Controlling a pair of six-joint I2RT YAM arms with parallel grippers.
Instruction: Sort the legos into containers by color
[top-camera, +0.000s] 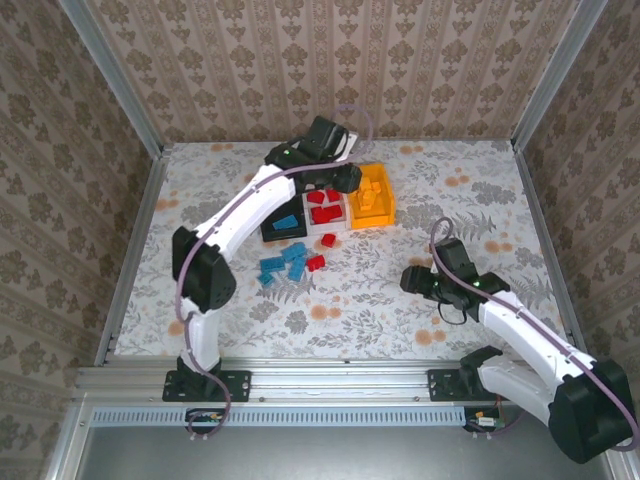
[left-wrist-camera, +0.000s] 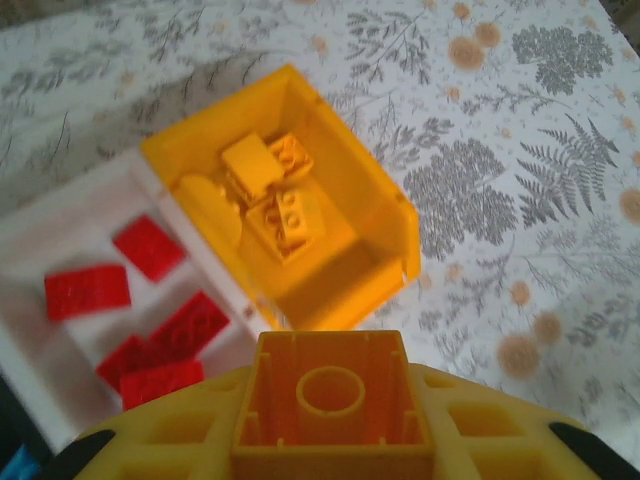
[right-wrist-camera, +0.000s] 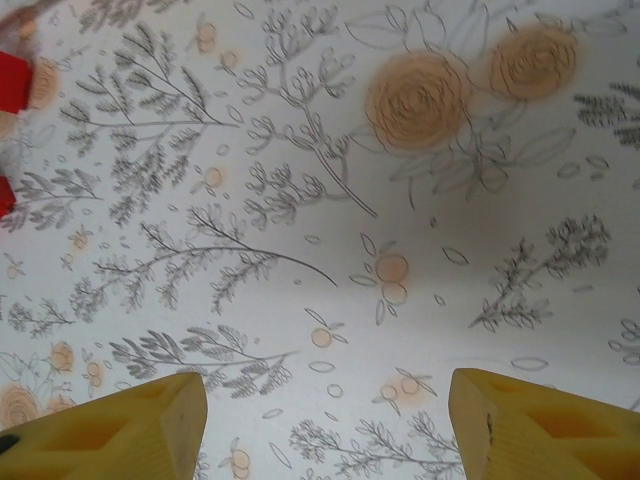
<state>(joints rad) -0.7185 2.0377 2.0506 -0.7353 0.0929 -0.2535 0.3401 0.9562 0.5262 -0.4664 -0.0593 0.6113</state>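
Note:
My left gripper (top-camera: 345, 178) hangs above the row of containers, shut on an orange-yellow lego (left-wrist-camera: 332, 400) whose hollow underside faces the wrist camera. Just ahead of it lies the orange-yellow bin (left-wrist-camera: 390, 215) (top-camera: 391, 200), holding several yellow bricks (left-wrist-camera: 285, 215). Beside that, the white bin (left-wrist-camera: 70, 215) (top-camera: 327, 231) holds red bricks (left-wrist-camera: 150, 247). The black bin (top-camera: 280, 232) is at the left of the row, partly under the arm. Loose blue legos (top-camera: 285, 262) and red legos (top-camera: 316, 263) lie in front of the bins. My right gripper (top-camera: 412, 280) (right-wrist-camera: 325, 430) is open over bare cloth.
The floral tablecloth (top-camera: 450, 190) covers the table, with patterned walls on three sides. Two red bricks (right-wrist-camera: 12, 80) show at the left edge of the right wrist view. Floral cloth stretches to the right of the bins and round the right gripper.

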